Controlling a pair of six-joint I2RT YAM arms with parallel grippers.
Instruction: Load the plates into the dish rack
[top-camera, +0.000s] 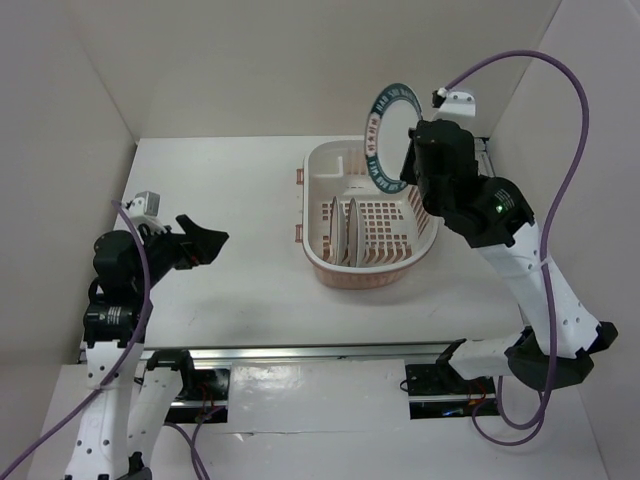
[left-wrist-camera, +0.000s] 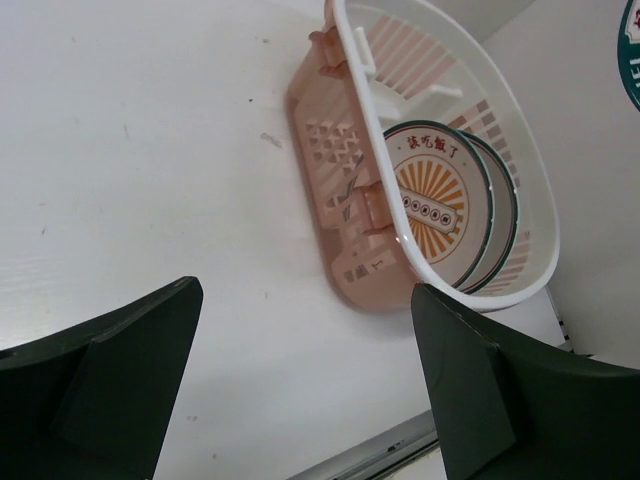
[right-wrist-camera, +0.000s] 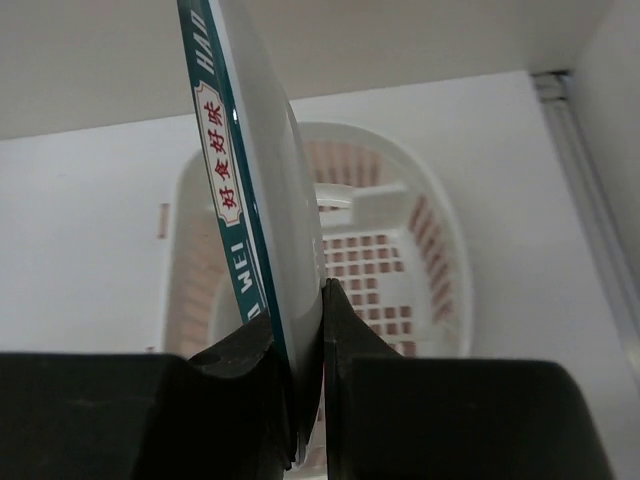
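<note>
Your right gripper (top-camera: 408, 168) is pinching the lower edge of the teal-rimmed plate (top-camera: 386, 135), jaws pressed onto both faces. It holds the plate upright in the air over the far part of the dish rack (top-camera: 312, 165). In the right wrist view that plate (right-wrist-camera: 240, 150) is nearly edge-on and runs out of the top of the frame. You get only the rim band with its red characters and white lettering; the centre pattern cannot be made out, and the fingers (right-wrist-camera: 340, 340) hide the gripped edge. From above, the right arm covers the rack's right side. Inside the rack two plates stand on edge side by side: the sunburst plate (left-wrist-camera: 428, 205) in front and a second plate (left-wrist-camera: 503, 195) behind it, which shows only a sliver of dark rim. Your left gripper (left-wrist-camera: 305, 300) hangs spread wide and holds nothing over the table (left-wrist-camera: 150, 130), well apart from the rack's left side. The bottom of the frame cuts off its fingers.
</note>
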